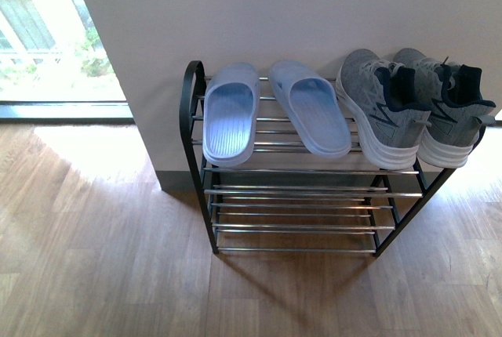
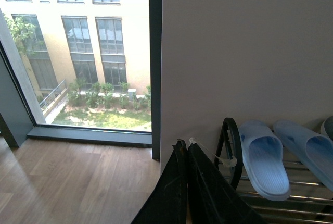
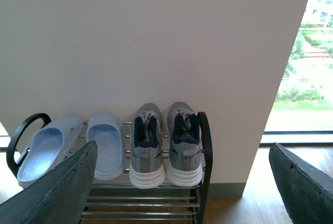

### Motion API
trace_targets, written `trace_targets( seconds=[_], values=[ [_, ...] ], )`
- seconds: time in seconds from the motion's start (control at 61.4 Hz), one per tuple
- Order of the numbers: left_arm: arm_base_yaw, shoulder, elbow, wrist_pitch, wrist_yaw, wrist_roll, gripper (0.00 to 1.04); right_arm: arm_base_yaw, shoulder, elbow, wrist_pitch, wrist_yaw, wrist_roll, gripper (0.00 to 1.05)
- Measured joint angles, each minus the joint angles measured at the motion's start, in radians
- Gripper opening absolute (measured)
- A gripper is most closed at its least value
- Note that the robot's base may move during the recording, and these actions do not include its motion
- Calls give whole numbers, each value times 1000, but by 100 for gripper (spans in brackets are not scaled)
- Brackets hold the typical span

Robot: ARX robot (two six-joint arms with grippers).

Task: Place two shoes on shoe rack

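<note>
The black shoe rack (image 1: pixel 192 110) with silver rods stands against the white wall. On its top tier lie two pale blue slides (image 1: pixel 229 114) (image 1: pixel 311 105) on the left and two grey knit sneakers (image 1: pixel 380 106) (image 1: pixel 447 110) on the right, heels toward me. Neither arm shows in the front view. My left gripper (image 2: pixel 183 148) is shut with nothing in it, back from the rack's left side piece (image 2: pixel 231 148). My right gripper (image 3: pixel 182 182) is open wide, hanging back from the rack (image 3: pixel 204 151) with the sneakers (image 3: pixel 146 151) (image 3: pixel 184 148) between its fingers in view.
Wooden floor (image 1: pixel 102 259) spreads in front of the rack. A floor-to-ceiling window (image 1: pixel 47 39) sits left of the wall, and another window (image 3: pixel 307 73) lies to the right. The lower tiers (image 1: pixel 298 223) hold nothing.
</note>
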Motion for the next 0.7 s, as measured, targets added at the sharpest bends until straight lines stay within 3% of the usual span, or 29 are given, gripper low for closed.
trace_targets(
  seconds=[0.603, 0.7],
  values=[
    [0, -185, 0, -185, 0, 0, 1, 0, 0, 0, 0, 0, 0, 96],
    [0, -312, 0, -346, 0, 0, 1, 0, 0, 0, 0, 0, 0, 96]
  ],
)
